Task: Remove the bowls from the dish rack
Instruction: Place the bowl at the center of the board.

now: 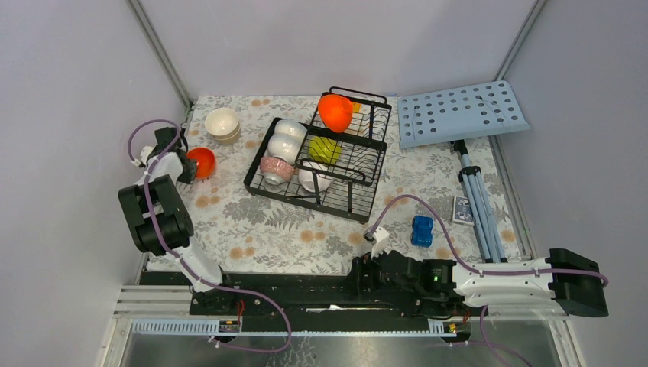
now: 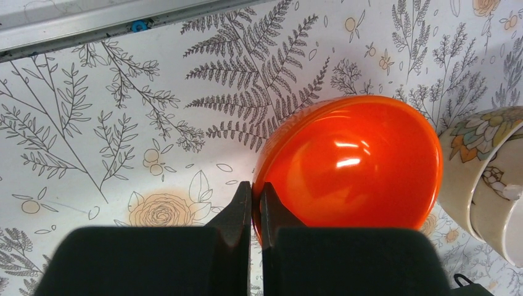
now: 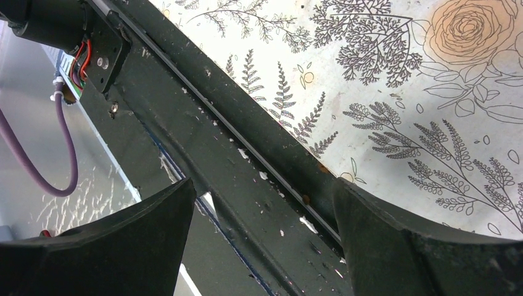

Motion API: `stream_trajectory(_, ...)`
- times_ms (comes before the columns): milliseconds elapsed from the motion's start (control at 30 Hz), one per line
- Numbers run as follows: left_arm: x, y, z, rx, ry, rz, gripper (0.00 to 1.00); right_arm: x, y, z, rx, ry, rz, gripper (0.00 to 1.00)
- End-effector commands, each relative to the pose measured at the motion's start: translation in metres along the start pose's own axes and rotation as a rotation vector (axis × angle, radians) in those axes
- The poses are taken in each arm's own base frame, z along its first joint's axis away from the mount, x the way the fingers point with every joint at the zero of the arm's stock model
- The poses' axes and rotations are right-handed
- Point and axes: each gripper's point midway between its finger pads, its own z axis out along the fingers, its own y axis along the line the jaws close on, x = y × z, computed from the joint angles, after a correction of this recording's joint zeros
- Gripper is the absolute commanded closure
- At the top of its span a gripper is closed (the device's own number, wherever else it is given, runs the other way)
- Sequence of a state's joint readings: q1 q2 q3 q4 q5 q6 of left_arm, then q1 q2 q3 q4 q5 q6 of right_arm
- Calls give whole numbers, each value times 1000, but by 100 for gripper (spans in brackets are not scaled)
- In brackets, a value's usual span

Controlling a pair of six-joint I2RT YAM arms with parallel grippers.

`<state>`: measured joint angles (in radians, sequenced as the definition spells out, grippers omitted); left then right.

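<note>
Orange bowl [image 2: 351, 166], tilted beside stacked cream bowls [image 2: 481, 172], has its rim seemingly pinched by the left gripper [image 2: 255, 197]. Right gripper [image 3: 265, 203] hangs spread wide above the base rail [image 3: 247, 154].

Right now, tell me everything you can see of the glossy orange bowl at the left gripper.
The glossy orange bowl is round and shiny, like glazed ceramic or plastic, with bright highlights. It is tilted above the floral tablecloth, outside the black wire dish rack. The left gripper pinches its rim. Stacked cream bowls stand close beside it.
</note>
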<state>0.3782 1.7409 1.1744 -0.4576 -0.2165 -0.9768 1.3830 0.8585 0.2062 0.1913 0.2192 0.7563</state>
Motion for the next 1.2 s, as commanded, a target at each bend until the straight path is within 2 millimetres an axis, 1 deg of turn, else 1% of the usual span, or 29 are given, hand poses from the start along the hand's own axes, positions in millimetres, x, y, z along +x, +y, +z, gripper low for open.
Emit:
stream_trajectory(0, -24, -24, -2, 67, -76, -46, 100, -4, -1, 2, 12, -20, -13, 12)
stream_trajectory(133, -25, -24, 2, 62, -84, -56, 100, -2, -4, 3, 24, -14, -15, 11)
stream_trajectory(400, -29, -17, 7, 45, -132, -69, 100, 1, -8, 3, 33, -19, -5, 11)
stream_trajectory(667, -21, -17, 17, 40, -100, -58, 100, 1, -14, 3, 59, -27, 3, 10)
stream_trajectory(767, -20, -17, 20, 37, -98, -53, 97, 1, -14, 3, 57, -27, 3, 10)
stream_trajectory(933, -16, -16, 23, 38, -84, -35, 88, 1, -15, 3, 60, -30, 5, 9)
stream_trajectory(1033, -16, -17, 22, 44, -80, -25, 74, 1, -14, 3, 56, -26, 3, 9)
stream_trajectory(1167, -16, -23, 13, 78, -68, -15, 51, 0, -13, 3, 53, -31, 4, 9)
